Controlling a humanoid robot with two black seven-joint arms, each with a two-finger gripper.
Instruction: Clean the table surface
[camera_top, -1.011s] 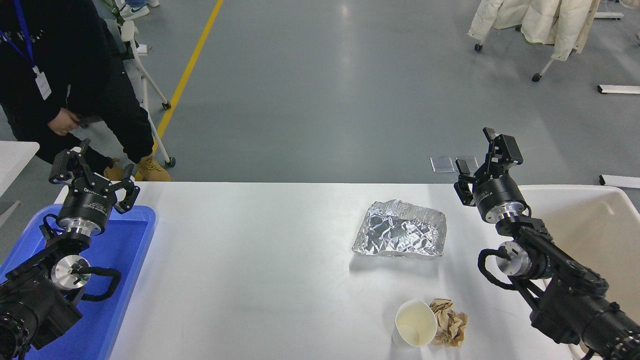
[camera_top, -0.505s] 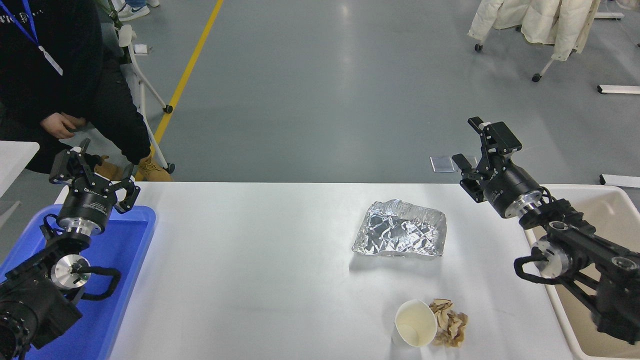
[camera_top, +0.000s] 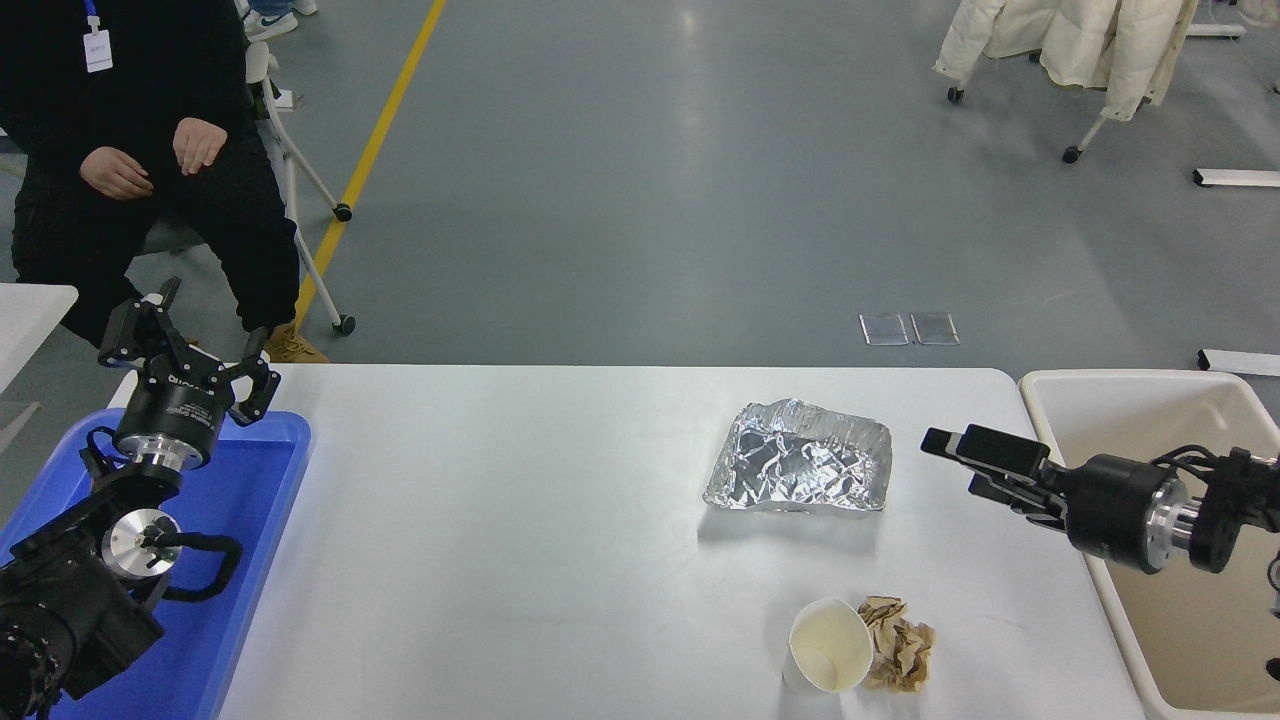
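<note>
Head view: the white desk (camera_top: 520, 540) fills the lower middle, wide and mostly bare. On its right half sits a crumpled foil tray (camera_top: 800, 470), and nearer the front edge a paper cup (camera_top: 828, 648) lies tipped with a brown crumpled wad (camera_top: 900, 642) touching its right side. The right gripper (camera_top: 955, 462) reaches in level from the right edge, pointing left at the foil tray's right side, near it but apart; its fingers hold nothing, and how far open they are I cannot tell. Behind it, a cream bin (camera_top: 1130, 385) adjoins the desk. The left gripper (camera_top: 190, 345) stands parked over a blue tray (camera_top: 255, 480), fingers spread, empty. A person (camera_top: 140, 150) sits at the far left.
</note>
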